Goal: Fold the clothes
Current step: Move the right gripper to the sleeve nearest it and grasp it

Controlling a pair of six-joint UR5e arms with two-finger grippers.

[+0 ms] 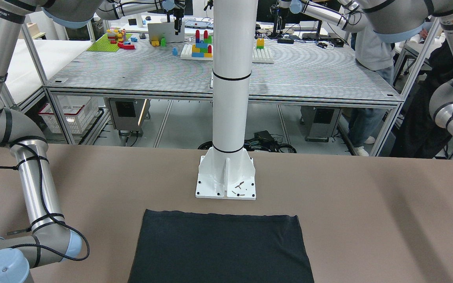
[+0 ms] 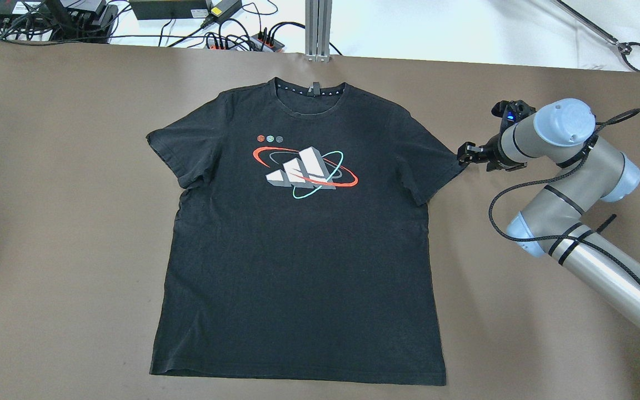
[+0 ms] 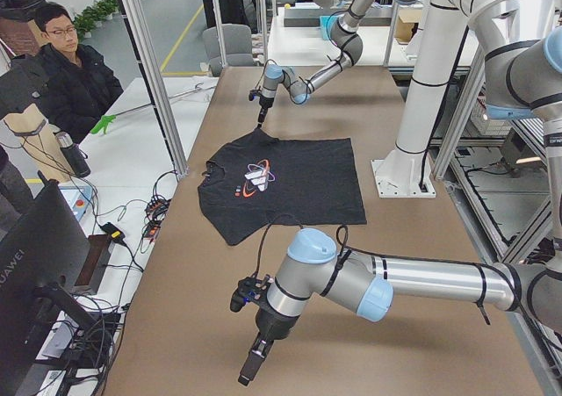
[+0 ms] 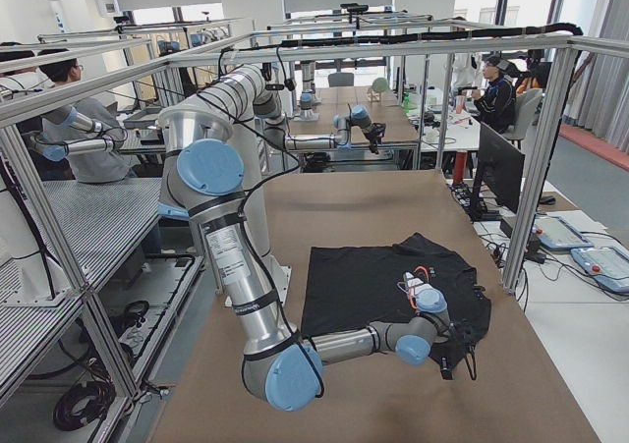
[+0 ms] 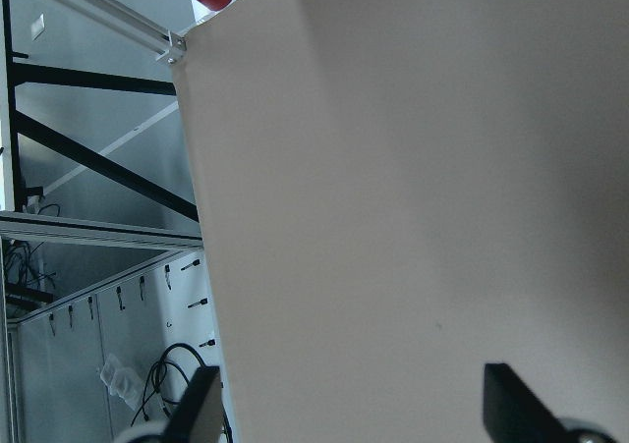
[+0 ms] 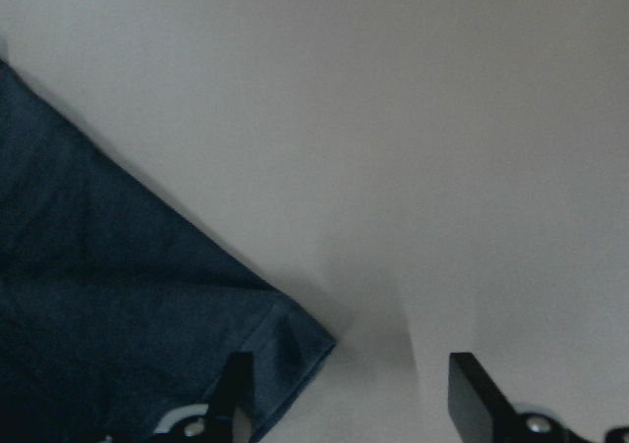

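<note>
Black T-shirt flat, unfolded; right gripper wide at sleeve tip, left gripper wide, well apart; all folds remaining.

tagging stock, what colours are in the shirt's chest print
The print is white blocks with red and teal rings; clearest in the overhead view.

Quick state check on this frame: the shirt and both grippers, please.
black T-shirt: spread flat, print up, not yet folded.
right gripper: open, at the tip of the shirt's sleeve, not closed on it.
left gripper: open, empty, over bare table cloth.
</note>
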